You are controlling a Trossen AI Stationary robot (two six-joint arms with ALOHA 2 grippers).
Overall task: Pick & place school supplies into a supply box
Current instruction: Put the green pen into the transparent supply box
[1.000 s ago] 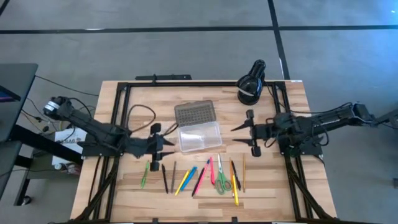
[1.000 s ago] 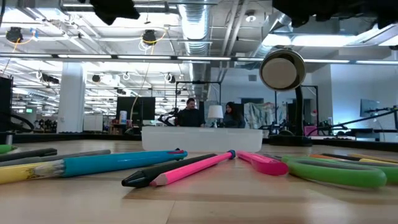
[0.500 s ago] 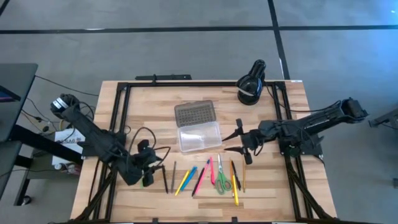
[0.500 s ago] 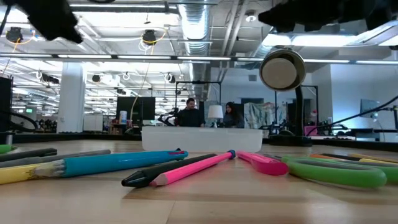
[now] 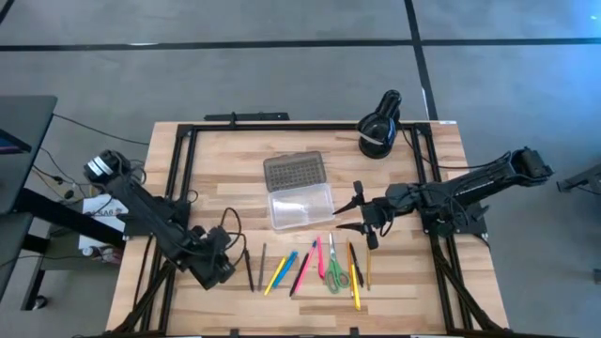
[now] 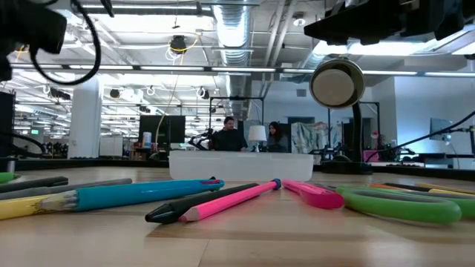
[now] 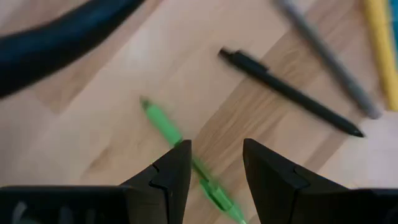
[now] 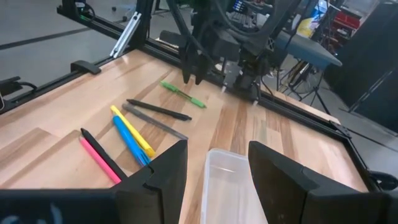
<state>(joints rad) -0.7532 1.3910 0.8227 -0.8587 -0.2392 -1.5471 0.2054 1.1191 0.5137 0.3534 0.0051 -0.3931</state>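
Observation:
The school supplies lie in a row near the table's near edge: a green pen [image 5: 219,263], a dark pen [image 5: 249,268], yellow and blue ones [image 5: 280,270], pink ones [image 5: 302,272], green-handled scissors [image 5: 333,270] and others. The clear supply box [image 5: 300,205] lies open behind them, with its dotted grey lid [image 5: 293,171] on the far side. My left gripper [image 7: 214,149] is open and points down over the green pen [image 7: 163,124], one finger on either side, above it [image 8: 183,93]. My right gripper [image 5: 350,210] is open and hovers just right of the box [image 8: 227,177].
A black round lamp [image 5: 378,127] stands at the table's far right. A black frame rail [image 5: 178,178] runs around the tabletop. A black cable loops near the left gripper [image 7: 56,43]. In the low view the pens [image 6: 126,194] and scissors [image 6: 401,204] lie before the box [image 6: 241,165].
My left gripper has swung from beside the box toward the near-left of the table, tipped downward and come down over the green pen. My right gripper has moved left toward the box and slightly toward the near edge. No object has moved.

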